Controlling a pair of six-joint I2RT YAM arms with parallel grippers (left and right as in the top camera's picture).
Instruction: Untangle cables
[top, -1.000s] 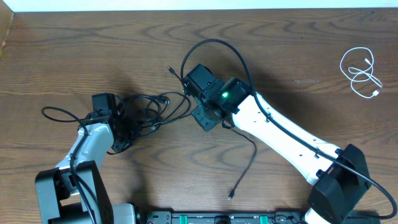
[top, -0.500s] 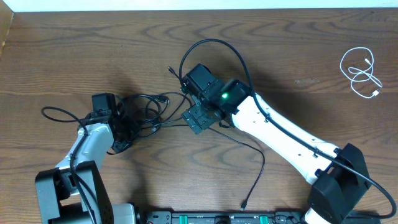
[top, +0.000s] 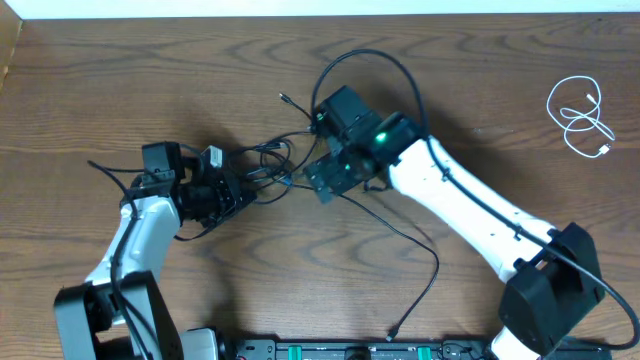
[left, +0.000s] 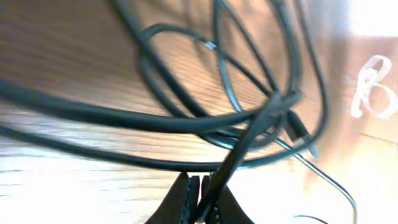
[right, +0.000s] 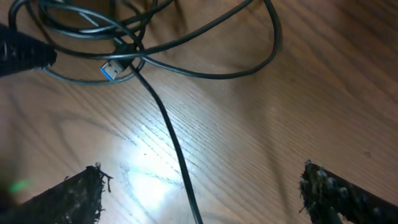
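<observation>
Between the two arms, left of the table's (top: 120, 60) middle, the black cables (top: 262, 170) lie in a knot of crossed loops. The white cable (top: 578, 120) sits coiled well apart at the far right. The left gripper (top: 222, 188) is pinched narrow on one black strand at the knot's left side; its wrist view shows the fingers (left: 186, 200) nearly together with the cord running up between them. The right gripper (top: 325, 178) hovers at the knot's right side, spread wide and holding nothing, and a loose strand (top: 436, 260) passes between its fingers (right: 62, 199).

These cords look light, limp and smooth, so they will likely slide through a loose pinch and drag the whole knot rather than hold any shape. A USB plug (right: 112, 70) caught among the loops could snag if pulled hard. The better hold for the free gripper seems to be the loose strand just outside the knot, clamped squarely across the cord.
</observation>
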